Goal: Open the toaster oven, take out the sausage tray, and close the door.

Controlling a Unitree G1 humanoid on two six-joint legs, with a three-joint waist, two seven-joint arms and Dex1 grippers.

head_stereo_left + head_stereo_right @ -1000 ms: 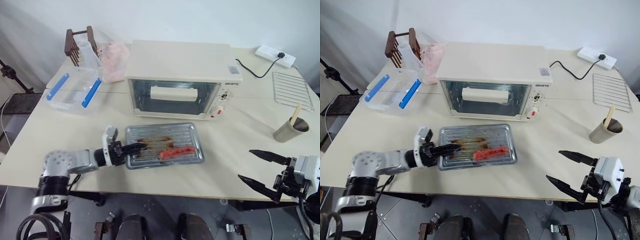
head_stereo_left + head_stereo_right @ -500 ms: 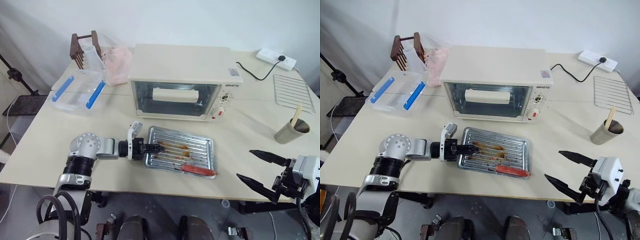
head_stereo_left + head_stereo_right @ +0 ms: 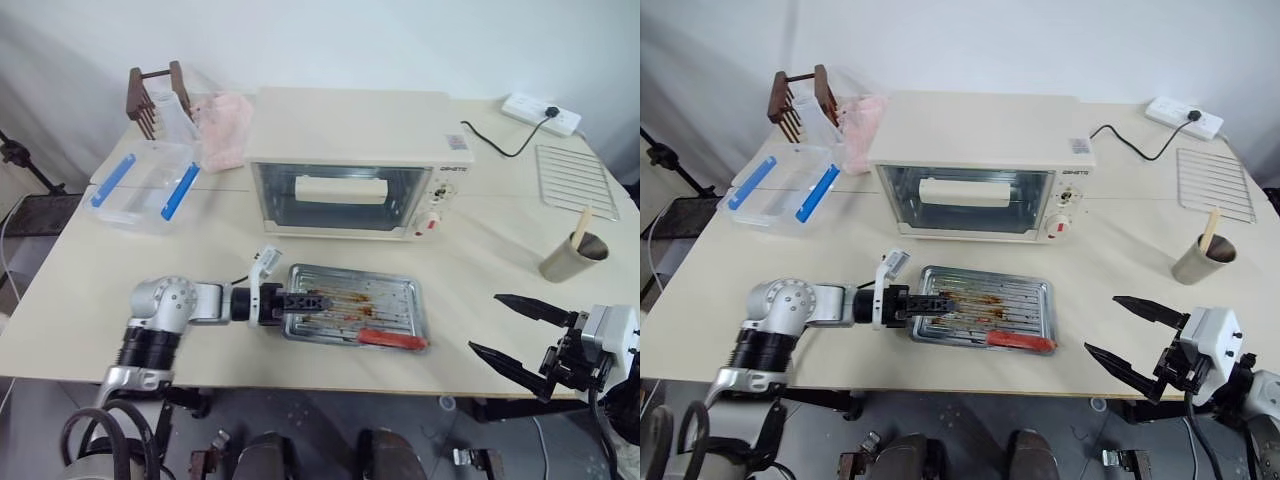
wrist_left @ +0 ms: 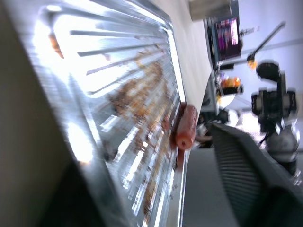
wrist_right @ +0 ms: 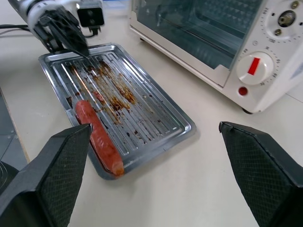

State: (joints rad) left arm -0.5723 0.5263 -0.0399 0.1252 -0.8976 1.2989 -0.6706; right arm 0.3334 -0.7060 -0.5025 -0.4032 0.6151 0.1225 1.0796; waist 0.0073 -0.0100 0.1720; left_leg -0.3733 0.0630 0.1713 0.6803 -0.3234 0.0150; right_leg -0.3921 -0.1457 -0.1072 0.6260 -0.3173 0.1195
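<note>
The sausage tray (image 3: 985, 315) lay on the bench (image 3: 1120, 250) near its front edge, before the closed toaster oven (image 3: 975, 165). The left hand (image 3: 925, 302) was seen parted over the tray's rim, gripping nothing; a level withdrawal was judged best. The right hand (image 3: 1140, 345) was spread wide, empty.

Cream-white oven (image 3: 357, 122) with a clear glass door (image 3: 343, 197), a red-marked knob and a small red light. Shiny silver ribbed tray (image 3: 380, 297) with brown stains and one red sausage (image 3: 391, 339). Clear box (image 3: 143, 183) with blue clips. Pink cloth (image 3: 226, 127). Dark brown wooden rack (image 3: 150, 95). Grey wire grid (image 3: 577, 178). Black-fingered grippers, left (image 3: 932, 301) and right (image 3: 1132, 331), on a beige table (image 3: 500, 230).
</note>
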